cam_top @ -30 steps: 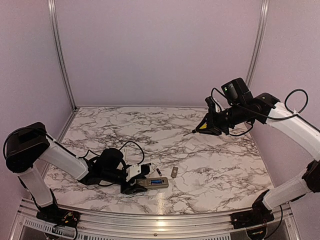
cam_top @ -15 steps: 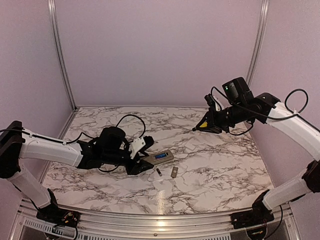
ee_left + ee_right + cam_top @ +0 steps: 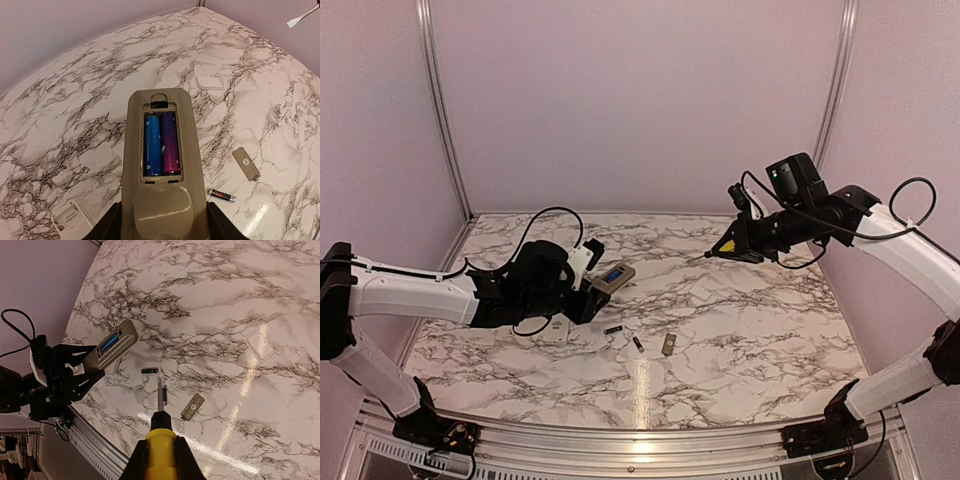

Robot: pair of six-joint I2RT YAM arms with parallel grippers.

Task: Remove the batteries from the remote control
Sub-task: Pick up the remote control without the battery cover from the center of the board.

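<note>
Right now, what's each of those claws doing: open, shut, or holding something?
The left gripper is closed on the remote.
The right gripper is closed on the yellow-handled screwdriver.

l pincer [image 3: 592, 286], r pincer [image 3: 738, 246] clamped, both aloft.

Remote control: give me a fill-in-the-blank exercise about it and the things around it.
The left gripper holds the remote, with ____ batteries in its open compartment.
The right gripper is shut on a screwdriver with a ____ handle.
A loose battery lies on the ____, near the grey cover plate.
Missing words: two; yellow; table.
</note>
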